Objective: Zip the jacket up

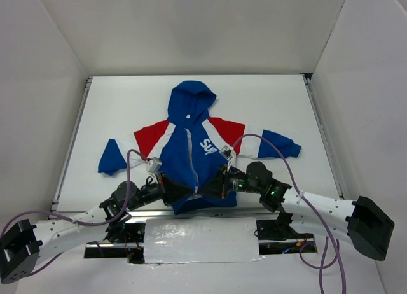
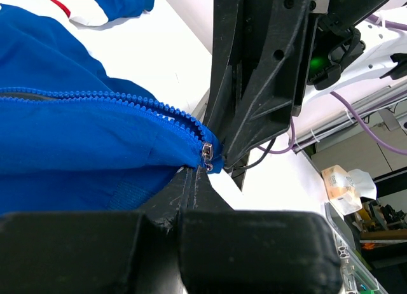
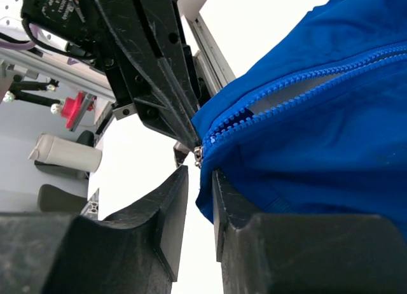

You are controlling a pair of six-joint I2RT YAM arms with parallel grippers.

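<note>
The jacket (image 1: 191,135) lies flat on the white table, hood at the far end. It has a blue body, red shoulders and a front zipper (image 1: 191,157). Both grippers meet at its near hem. My left gripper (image 2: 194,176) is shut, pinching the hem right beside the silver zipper slider (image 2: 206,155). Facing it, my right gripper (image 3: 200,179) is open by a narrow gap. The slider (image 3: 198,155) sits just above its fingertips and the blue hem edge (image 3: 210,198) hangs partly into the gap. In the top view, the left gripper (image 1: 184,193) and right gripper (image 1: 206,189) almost touch.
White walls enclose the table (image 1: 267,97), and metal rails (image 1: 71,141) run along its sides. A silver taped plate (image 1: 200,240) lies between the arm bases. Purple cables (image 1: 286,160) loop over both arms, and one arches above the jacket's right sleeve.
</note>
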